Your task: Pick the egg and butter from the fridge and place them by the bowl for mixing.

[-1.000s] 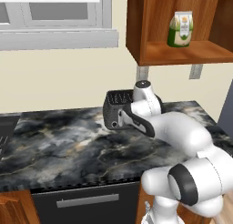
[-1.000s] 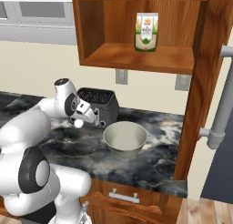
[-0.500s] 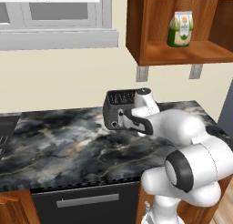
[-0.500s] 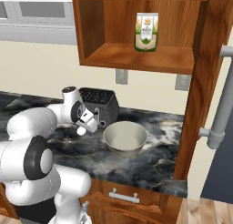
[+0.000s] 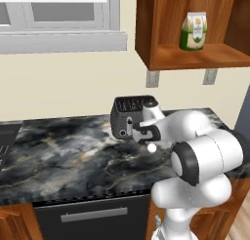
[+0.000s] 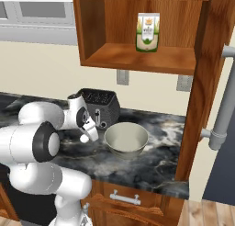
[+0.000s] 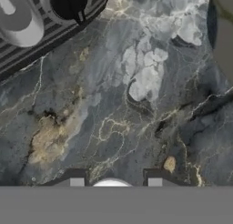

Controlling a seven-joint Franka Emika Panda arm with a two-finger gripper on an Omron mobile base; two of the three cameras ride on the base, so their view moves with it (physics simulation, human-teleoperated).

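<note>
Toaster (image 6: 98,108), upper left of centre in the right base frame: dark, standing on the counter (image 6: 156,163).
Gripper (image 6: 85,134), left of centre: jaws closed on the egg (image 6: 84,138), low over bare marble.
Bowl (image 6: 126,139), centre: empty, just right of the egg.
Advice: lower straight, release gently beside the bowl so the egg cannot roll.
Carton (image 6: 148,32), upper centre: on the wooden shelf.

White robot arm reaching over a dark marble counter (image 6: 151,167), gripper (image 6: 85,134) holding a small white egg (image 6: 84,138) just left of a beige bowl (image 6: 126,138), dark toaster (image 6: 98,108) behind, green-and-cream carton (image 6: 148,32) on a wooden shelf (image 6: 137,59) above
</note>
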